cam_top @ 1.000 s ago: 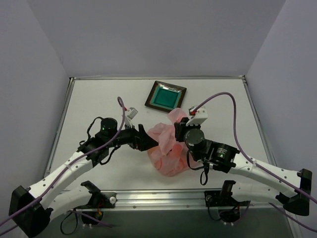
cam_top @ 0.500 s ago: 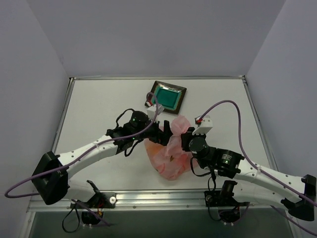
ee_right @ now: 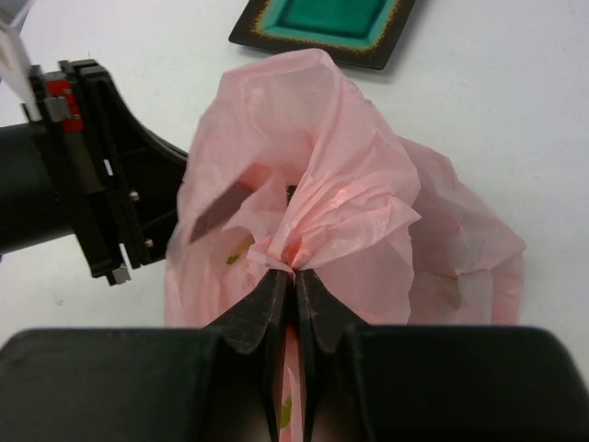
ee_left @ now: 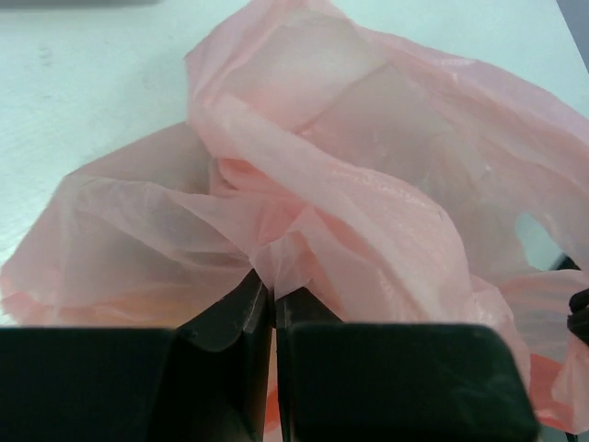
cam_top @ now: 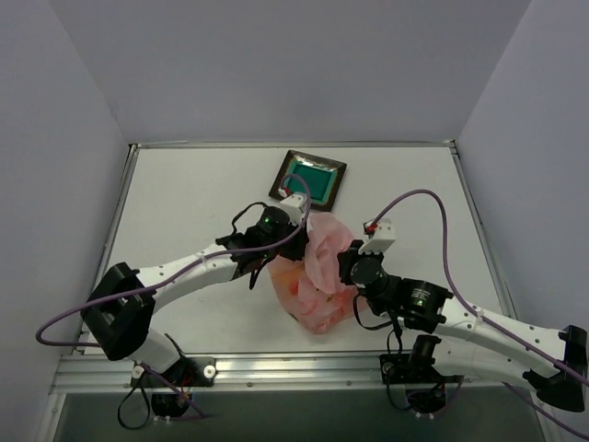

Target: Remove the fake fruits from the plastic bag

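Pinching opposite folds of the plastic bag [cam_top: 317,295], both arms seem set to draw its crumpled mouth apart so the contents can be reached. The left hand [ee_left: 273,295] is clamped on thin film at the bag's far-left side. The right hand [ee_right: 294,276] is clamped on a gathered tuft at its right side. The bag sits mid-table [cam_top: 184,193], just near of the teal plate [cam_top: 311,180]. That makes one bag, one plate and two hands. The fake fruits stay hidden inside. Faint yellowish smudges under the film may be fruit, so none can be counted.
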Controlling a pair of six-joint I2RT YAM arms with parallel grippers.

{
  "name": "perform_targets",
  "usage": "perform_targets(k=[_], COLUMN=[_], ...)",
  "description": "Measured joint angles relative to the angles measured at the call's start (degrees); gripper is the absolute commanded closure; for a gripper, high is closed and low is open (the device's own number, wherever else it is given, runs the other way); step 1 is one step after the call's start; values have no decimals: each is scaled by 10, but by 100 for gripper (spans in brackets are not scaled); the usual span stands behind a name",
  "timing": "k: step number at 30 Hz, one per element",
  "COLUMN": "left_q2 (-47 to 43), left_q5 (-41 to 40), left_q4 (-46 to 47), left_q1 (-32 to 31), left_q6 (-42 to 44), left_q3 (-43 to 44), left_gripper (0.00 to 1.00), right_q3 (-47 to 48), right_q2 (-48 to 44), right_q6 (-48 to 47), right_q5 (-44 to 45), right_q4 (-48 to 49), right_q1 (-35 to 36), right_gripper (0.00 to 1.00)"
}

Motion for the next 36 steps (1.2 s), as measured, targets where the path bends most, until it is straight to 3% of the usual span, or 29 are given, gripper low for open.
perform_targets(k=[4,11,15,25,31,36], left_q2=[-53,-224,-289,-366,-442,-497], left_q5=[-50,-111,-129,-147,-154,-183], left_q4=[-3,-15,-38,-87,-117,-177], left_q1=[7,61,95,98,98,97], left_q6=[0,-26,-54,-110,-122,-116], left_q3=[-33,-137,-201,-307,-309,-294], left_gripper=[98,98,98,98,98,98], right_q3=[-1,-5,-24,-38,37,117], right_q2=[0,63,116,223,289,347], right_q6=[0,-8,-25,-52,-83,-102], right_q5=[0,-13,-55,-159,-210,-246], right_q4=[0,20,74,181,217,277], right_q1=[-5,-42,-105,-292,-357,-344], right_gripper=[98,100,100,100,100,100])
